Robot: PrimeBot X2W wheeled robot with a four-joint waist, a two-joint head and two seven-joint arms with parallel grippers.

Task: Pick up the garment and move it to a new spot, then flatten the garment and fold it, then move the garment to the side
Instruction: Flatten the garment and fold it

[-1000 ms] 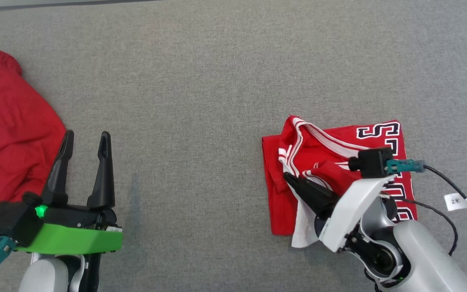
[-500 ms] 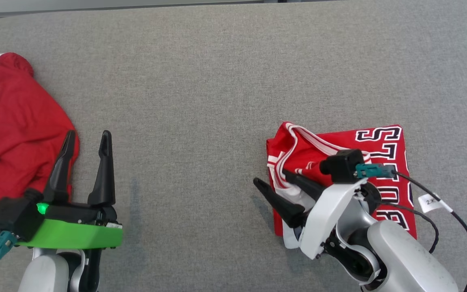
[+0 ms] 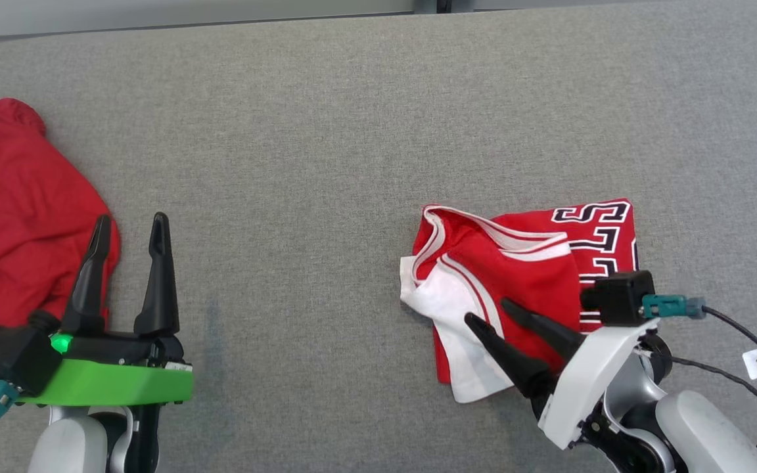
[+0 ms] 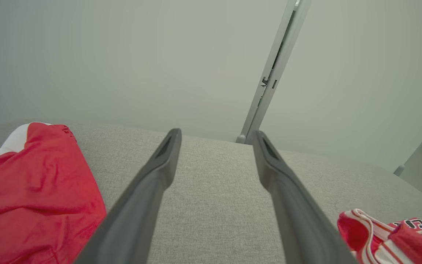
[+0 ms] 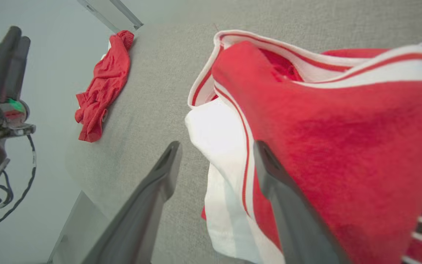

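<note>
Right gripper [image 3: 487, 310] now wide apart above the released jersey [image 3: 523, 272] (left gripper [image 3: 130, 219] likewise wide).

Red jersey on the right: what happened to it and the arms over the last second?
The right end effector let go of the jersey: its jaws, pinched on the fabric a second ago, now stand apart above it. The freed flap has settled, showing more white at the jersey's left edge. The left end effector stayed open beside the other red garment.
</note>
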